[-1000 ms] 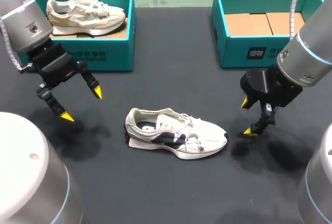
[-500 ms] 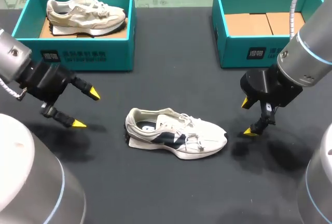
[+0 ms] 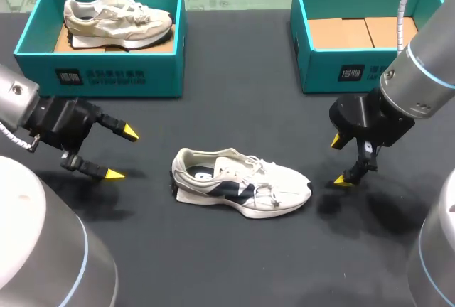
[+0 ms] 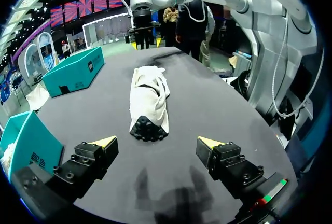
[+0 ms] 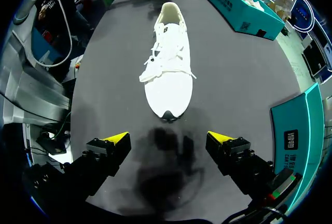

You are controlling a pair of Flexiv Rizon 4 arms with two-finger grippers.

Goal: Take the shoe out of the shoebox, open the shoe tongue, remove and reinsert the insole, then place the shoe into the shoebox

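Note:
A white shoe point(image 3: 242, 182) with a dark side mark lies on its sole mid-table, heel to the left and toe to the right. My left gripper point(image 3: 122, 153) hovers open to the left of the heel, fingers pointing at it. In the left wrist view the shoe point(image 4: 149, 99) lies heel-first ahead of the open left gripper point(image 4: 158, 142), clear of it. My right gripper point(image 3: 338, 160) stands open just right of the toe. The right wrist view has the shoe point(image 5: 168, 63) toe-first ahead of the right gripper point(image 5: 168, 138). Neither gripper touches anything.
A teal shoebox point(image 3: 106, 76) at the back left holds a beige shoe point(image 3: 117, 15). A second teal shoebox point(image 3: 320, 72) at the back right holds only cardboard. Dark tabletop lies around the white shoe.
My left arm has dropped towards the front of the table and turned, so its fingers now point right at the shoe's heel. The right arm and the shoe have not moved.

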